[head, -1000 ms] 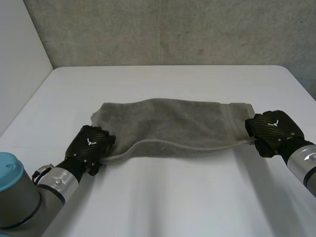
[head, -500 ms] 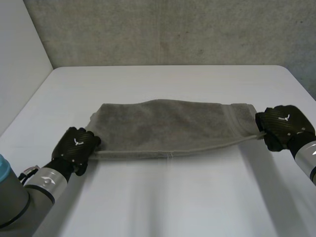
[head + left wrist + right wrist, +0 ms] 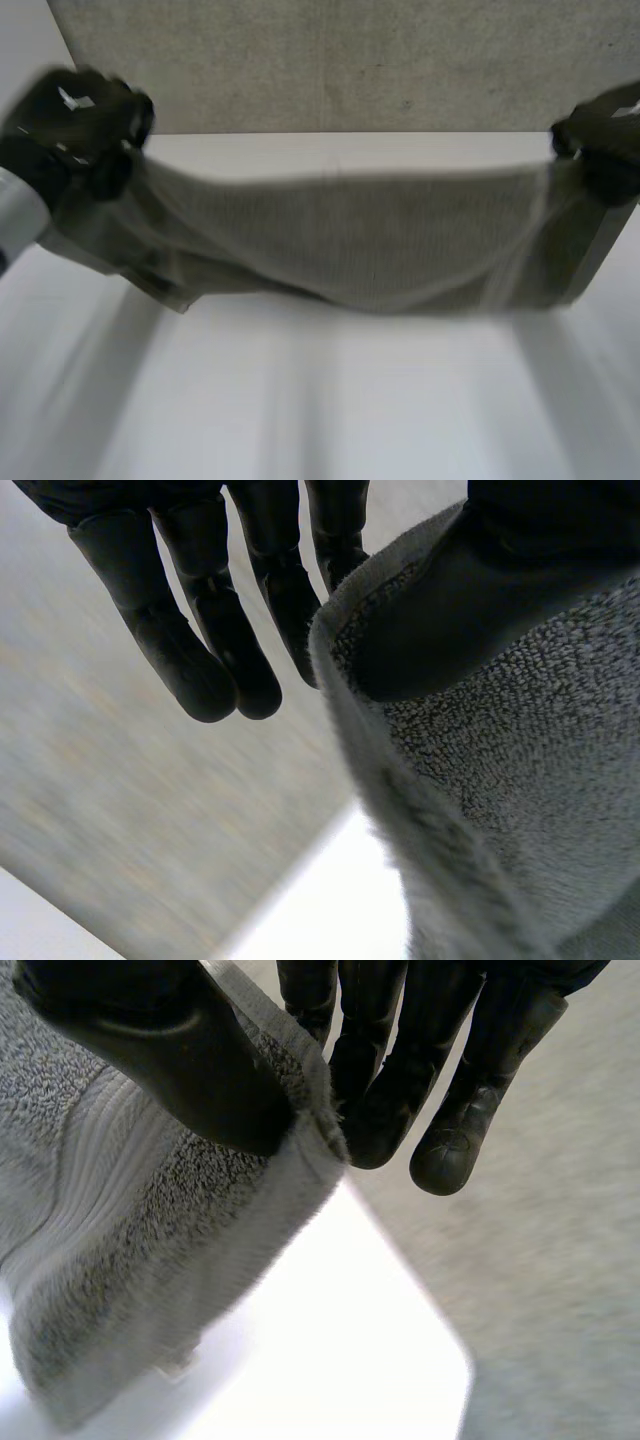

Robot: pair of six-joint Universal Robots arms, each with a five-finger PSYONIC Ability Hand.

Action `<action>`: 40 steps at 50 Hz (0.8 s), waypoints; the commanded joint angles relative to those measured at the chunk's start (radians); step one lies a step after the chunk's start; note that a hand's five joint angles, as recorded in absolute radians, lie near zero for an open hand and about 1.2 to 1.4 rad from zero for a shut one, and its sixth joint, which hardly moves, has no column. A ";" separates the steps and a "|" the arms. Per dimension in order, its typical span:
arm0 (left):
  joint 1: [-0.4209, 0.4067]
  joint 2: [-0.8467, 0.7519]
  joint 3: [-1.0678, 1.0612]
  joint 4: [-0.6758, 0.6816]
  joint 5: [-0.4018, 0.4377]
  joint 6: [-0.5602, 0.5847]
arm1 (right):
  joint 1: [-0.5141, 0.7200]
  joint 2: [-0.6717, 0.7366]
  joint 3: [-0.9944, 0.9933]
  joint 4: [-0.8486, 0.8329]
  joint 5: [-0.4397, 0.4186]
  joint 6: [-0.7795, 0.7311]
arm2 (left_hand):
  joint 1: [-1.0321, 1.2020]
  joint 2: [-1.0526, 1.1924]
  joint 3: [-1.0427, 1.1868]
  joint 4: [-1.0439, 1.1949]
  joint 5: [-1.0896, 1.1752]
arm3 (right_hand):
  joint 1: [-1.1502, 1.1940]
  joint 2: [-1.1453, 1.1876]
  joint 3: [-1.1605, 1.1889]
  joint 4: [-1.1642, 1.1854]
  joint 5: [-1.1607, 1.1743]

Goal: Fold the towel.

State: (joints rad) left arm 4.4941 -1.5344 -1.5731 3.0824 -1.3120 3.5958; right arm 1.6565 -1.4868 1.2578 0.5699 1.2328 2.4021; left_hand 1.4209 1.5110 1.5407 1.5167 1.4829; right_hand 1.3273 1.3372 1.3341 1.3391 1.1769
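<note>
Towel (image 3: 340,240) newly aloft, top corners pinched by left hand (image 3: 75,125), right hand (image 3: 605,140) (above table (image 3: 320,400))

I can read no text, label or number anywhere; the white mark (image 3: 76,98) on my left hand (image 3: 70,128) is too blurred.

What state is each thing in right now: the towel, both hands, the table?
towel: held up in the air, stretched between both hands, sagging in the middle.
left hand: shut on towel, thumb pinching one upper corner.
right hand: shut on towel, thumb pinching the other upper corner.
table: white, below the hanging towel.
</note>
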 commanded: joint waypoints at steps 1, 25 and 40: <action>-0.004 -0.331 0.177 -0.183 -0.010 0.044 | 0.082 0.212 -0.072 0.039 0.102 -0.112 | -0.025 -0.115 -0.144 -0.120 -0.261 | 0.069 0.059 0.062 0.057 0.045; -0.073 -0.647 1.099 0.122 -0.194 -0.150 | 0.201 0.373 -0.419 -0.810 0.323 -0.034 | -0.025 -0.115 -0.144 -0.120 -0.261 | 0.069 0.059 0.062 0.057 0.045; -0.041 -0.590 0.295 0.318 -0.009 -0.097 | 0.187 0.387 0.026 -0.676 0.217 -0.023 | -0.025 -0.115 -0.144 -0.120 -0.261 | 0.069 0.059 0.062 0.057 0.045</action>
State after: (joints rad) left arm 4.4412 -2.1393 -0.9796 3.2324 -1.3627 3.4588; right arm 1.8461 -1.1096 1.0919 -0.1005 1.4956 2.3779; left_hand 1.4209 1.5149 1.5435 1.5220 1.4906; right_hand 1.3275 1.3372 1.3341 1.3391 1.1822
